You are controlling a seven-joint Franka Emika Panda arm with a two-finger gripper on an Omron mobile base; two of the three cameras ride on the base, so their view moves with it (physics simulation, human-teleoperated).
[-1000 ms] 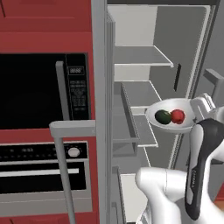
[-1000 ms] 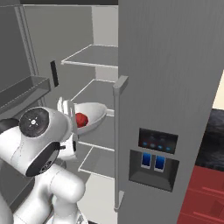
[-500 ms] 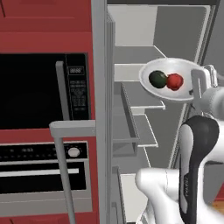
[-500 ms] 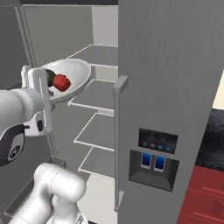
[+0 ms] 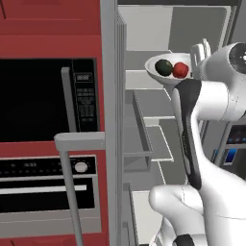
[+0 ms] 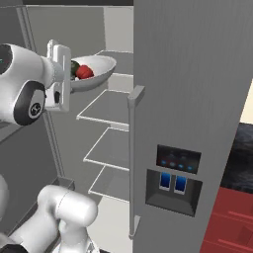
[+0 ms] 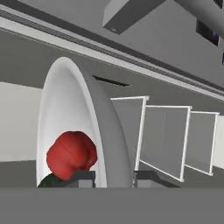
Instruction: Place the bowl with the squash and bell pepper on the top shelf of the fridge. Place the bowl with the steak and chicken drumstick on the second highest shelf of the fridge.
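The bowl (image 5: pixel 167 72) is sitting level, mouth up, squash (image 5: pixel 164 67) left of pepper (image 5: pixel 180 70), level with the fridge's top shelf (image 6: pixel 118 55). The gripper (image 7: pixel 113 178) is pinching its rim narrowly. Since earlier, it has risen two shelves.

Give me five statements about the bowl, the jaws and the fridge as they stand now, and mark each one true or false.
1. The bowl holds a green squash and a red bell pepper. True.
2. The gripper has its jaws closed on the bowl's rim. True.
3. The bowl holds steak. False: only vegetables.
4. The fridge door is shut. False: it stands open.
5. The bowl sits on the lowest shelf. False: it is held up high.
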